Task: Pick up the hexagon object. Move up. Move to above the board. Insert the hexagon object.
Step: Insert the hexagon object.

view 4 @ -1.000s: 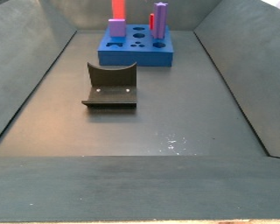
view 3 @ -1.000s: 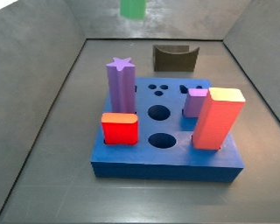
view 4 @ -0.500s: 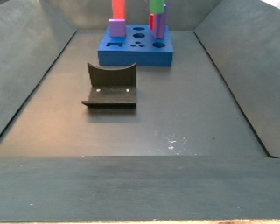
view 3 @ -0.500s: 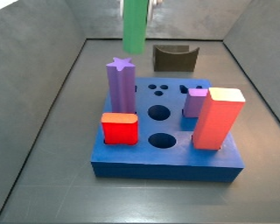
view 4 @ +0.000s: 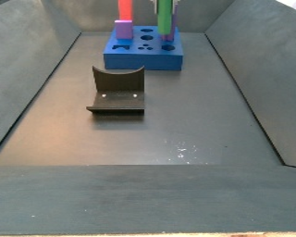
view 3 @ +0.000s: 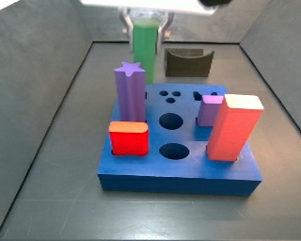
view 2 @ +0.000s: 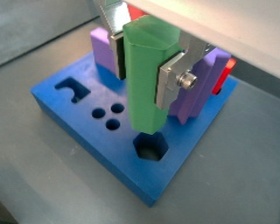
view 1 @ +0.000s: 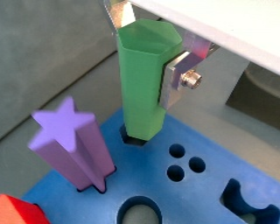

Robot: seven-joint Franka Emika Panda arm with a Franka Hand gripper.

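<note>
The gripper [view 1: 152, 52] is clamped on the upper part of the hexagon object [view 1: 145, 83], its silver fingers [view 1: 175, 80] pressed flat against opposite faces of the green prism, which stands upright. In both wrist views the post's lower end sits right at a dark hexagonal hole [view 2: 147, 147] near a corner of the board [view 2: 81, 120], the thick blue block; whether the tip has entered the hole cannot be told. In a side view the green post [view 3: 144, 45] hangs over the board's far edge, just behind the purple star post [view 3: 129, 94]. Also standing on the board [view 3: 179, 179] are a short red block [view 3: 128, 138], a tall red prism [view 3: 235, 128] and a short lilac prism [view 3: 211, 108]. A dark olive U-shaped block [view 3: 188, 62] rests on the floor beyond the board, well apart from it
</note>
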